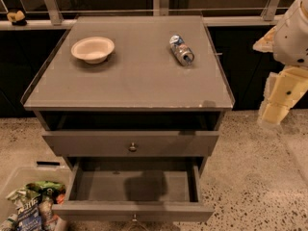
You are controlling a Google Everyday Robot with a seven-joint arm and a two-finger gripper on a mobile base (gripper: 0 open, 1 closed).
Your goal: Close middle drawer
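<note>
The grey cabinet (130, 81) stands in the middle of the camera view. The middle drawer (159, 211) is pulled far out toward me. It is a wide shallow grey box, empty inside, with a tiny metal knob (134, 219) at the centre of its low front. Above it, the taller-fronted top drawer (86, 143) with a round knob (132, 147) stands out a little. The third drawer is hidden. My gripper (278, 102) hangs at the right edge on the cream arm (293, 32), to the right of the cabinet and apart from it, well above the level of its top.
A cream bowl (92, 48) and a can (181, 50) lying on its side sit on the cabinet top. A clear bin (19, 182) of snack packs stands on the speckled floor at the lower left, beside the open drawer. A railing ledge (240, 20) runs behind.
</note>
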